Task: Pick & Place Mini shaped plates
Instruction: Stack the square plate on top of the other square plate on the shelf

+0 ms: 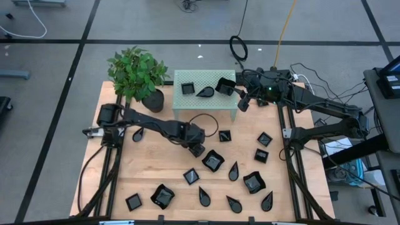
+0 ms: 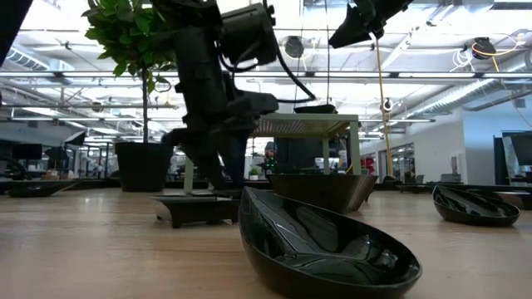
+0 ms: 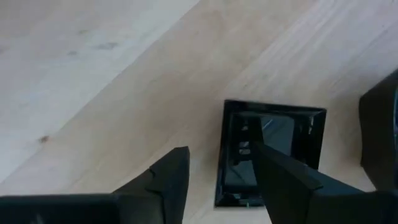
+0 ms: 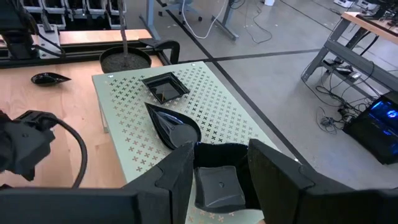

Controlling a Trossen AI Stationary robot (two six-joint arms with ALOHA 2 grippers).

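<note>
**Desk:** What could go wrong on this tabletop [image 1: 119, 187]?

**Photographer:** The left pincer [image 1: 197, 150] hangs low at mid-table, fingers partly open, straddling one rim of a small square plate [image 3: 268, 149] that lies flat on the wood. One finger sits over the dish's hollow, the other outside the rim. The plate is glossy and shallow, so if the fingers close off-centre it could, in my judgement, skid away or tip up instead of lifting.

**Desk:** And the other arm?

**Photographer:** The right pincer [image 4: 217, 177] hovers over the little green perforated stand [image 1: 187, 109] at the back, fingers apart around a wavy-edged plate [image 4: 216, 180] resting on the stand's near corner (I cannot tell whether it is touching the fingers). That plate lies close to the edge; a nudge could send it off.

**Desk:** Room to move?

**Photographer:** Tight. A teardrop plate [image 4: 171, 127] and a square plate [image 4: 163, 87] share the stand, leaving bare space mainly in front of and behind them. Around the left pincer, a wavy-edged plate [image 1: 212, 161] lies just beside it, and other plates scatter toward the front. The potted plant [image 1: 137, 75] crowds the stand's left side.
</note>
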